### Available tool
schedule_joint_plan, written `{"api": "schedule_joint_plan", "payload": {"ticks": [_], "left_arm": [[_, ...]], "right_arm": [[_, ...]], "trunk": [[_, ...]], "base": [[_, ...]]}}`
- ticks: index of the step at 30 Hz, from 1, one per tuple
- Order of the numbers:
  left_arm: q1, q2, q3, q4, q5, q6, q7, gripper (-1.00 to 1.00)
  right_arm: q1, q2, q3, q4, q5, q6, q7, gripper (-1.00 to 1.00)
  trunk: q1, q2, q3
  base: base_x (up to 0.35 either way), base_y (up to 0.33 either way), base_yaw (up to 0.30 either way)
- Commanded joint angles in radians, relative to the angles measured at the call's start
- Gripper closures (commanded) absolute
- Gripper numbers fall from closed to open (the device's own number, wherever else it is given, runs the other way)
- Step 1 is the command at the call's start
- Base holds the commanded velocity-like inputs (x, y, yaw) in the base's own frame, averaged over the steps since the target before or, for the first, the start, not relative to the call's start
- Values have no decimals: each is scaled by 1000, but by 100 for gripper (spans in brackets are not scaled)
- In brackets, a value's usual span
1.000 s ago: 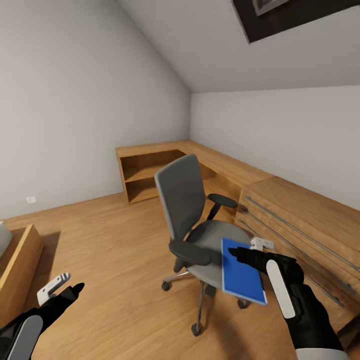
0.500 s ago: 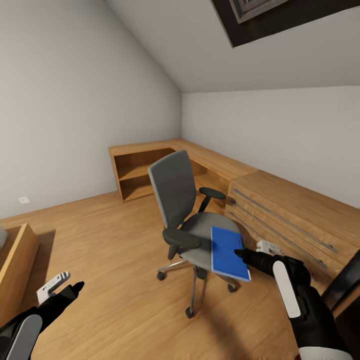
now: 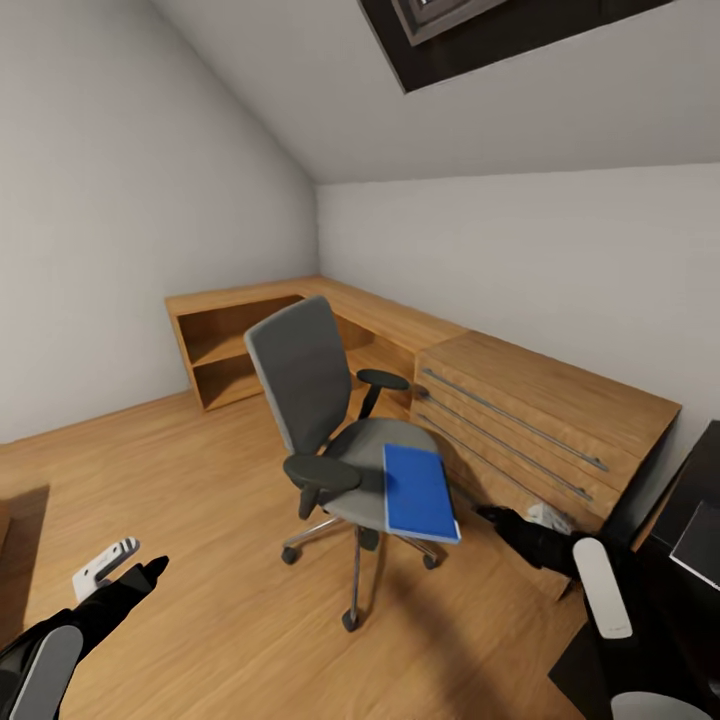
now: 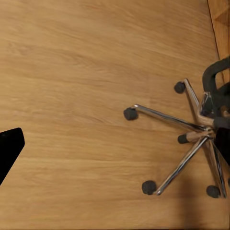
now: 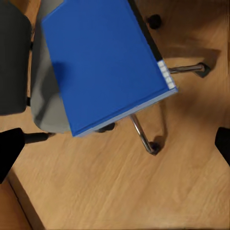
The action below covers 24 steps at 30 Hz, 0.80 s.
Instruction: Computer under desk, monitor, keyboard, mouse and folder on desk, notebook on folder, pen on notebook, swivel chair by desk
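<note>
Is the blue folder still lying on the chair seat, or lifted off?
On the seat: the folder lies flat on the swivel chair, overhanging its front edge; the right tool is apart from it.

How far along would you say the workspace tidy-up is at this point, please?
Early on. Nothing looks done: the folder lies on the swivel chair, overhanging the seat's front edge. In hand: the right pincer hovers beside the folder, not gripping it. Left: moving the folder to the desk and everything after.

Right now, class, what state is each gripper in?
Left gripper: open, holding nothing.
Right gripper: open, near the folder, not gripping it.
</note>
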Motion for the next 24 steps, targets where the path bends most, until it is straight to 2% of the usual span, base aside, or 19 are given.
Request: {"api": "schedule_joint_plan", "payload": {"ticks": [1, 6, 7, 10, 16, 24], "left_arm": [[0, 0, 0, -2, 11, 3, 9, -100], [0, 0, 0, -3, 11, 3, 10, -100], [0, 0, 0, -3, 11, 2, 11, -100], [0, 0, 0, -7, 10, 1, 12, -100], [0, -15, 0, -24, 10, 3, 13, -100], [0, -23, 0, -27, 9, 4, 13, -100]], "right_arm": [[-1, 0, -11, 9, -19, 4, -5, -100], [-1, -1, -82, 52, -58, 4, 9, -100], [-1, -1, -107, 62, -71, 4, 20, -100], [-1, -2, -136, 74, -87, 5, 50, -100], [-1, -1, -149, 76, -93, 5, 70, -100], [-1, -1, -151, 74, -96, 6, 72, -100]], "trunk": [[4, -8, -4], [23, -43, -20], [27, -50, -23], [38, -71, -32], [61, -113, -51], [92, -169, -76]], "base": [[-1, 0, -256], [0, 0, -200], [0, 0, -113], [0, 0, -66], [0, 0, -13], [0, 0, -2]]}}
